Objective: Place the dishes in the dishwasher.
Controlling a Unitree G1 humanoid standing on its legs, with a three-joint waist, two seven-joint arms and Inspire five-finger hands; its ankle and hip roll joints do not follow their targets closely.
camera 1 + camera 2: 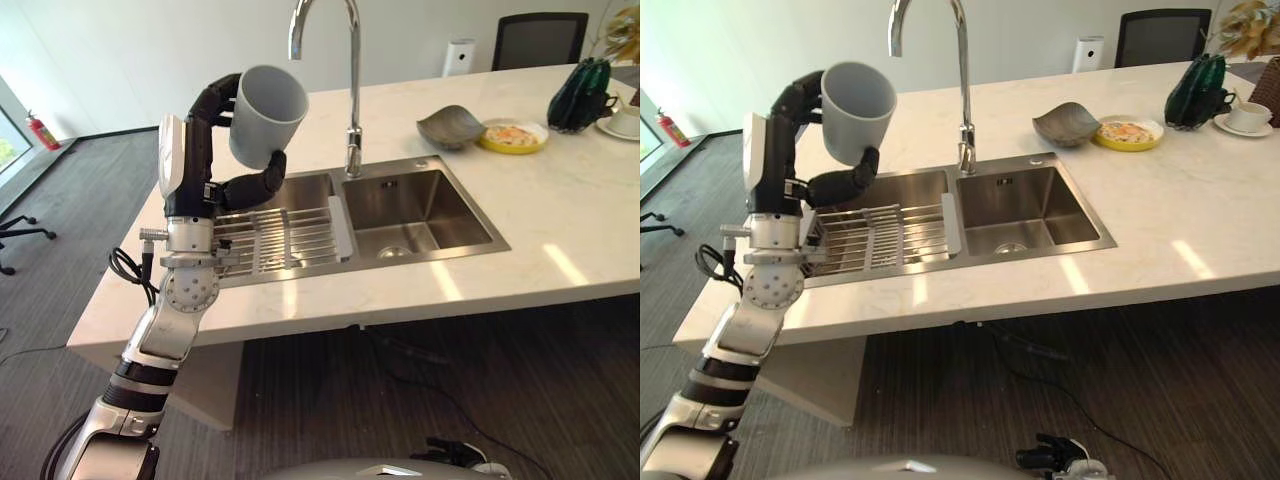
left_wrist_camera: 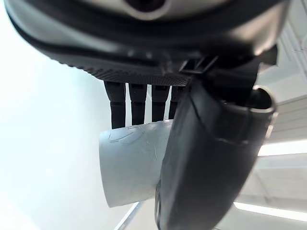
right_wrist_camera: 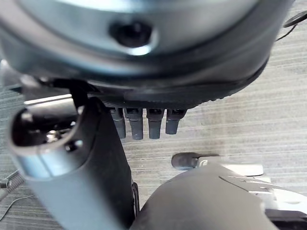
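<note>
- Grey cup (image 1: 268,114) is being held up in the air above the left end of the counter (image 1: 560,230), tilted with its open mouth facing up and toward the right.
- Left hand (image 1: 228,160) is gripping the cup, fingers curling over the far side and the thumb pressing against its side; the left wrist view is showing the same clasp on the cup's pale wall.
- Right hand (image 3: 144,122) is hanging low over the grey floor (image 3: 268,96), fingers relaxed and holding nothing.
- Double steel sink (image 1: 420,215) is sitting in the counter, with a wire drying rack (image 1: 275,240) lying across its left basin, below the cup.
- Tall curved tap (image 1: 350,90) is standing at the far edge of the sink.
- Dark grey bowl (image 1: 450,126) and a yellow plate (image 1: 514,136) are sitting side by side on the far right of the counter.
</note>
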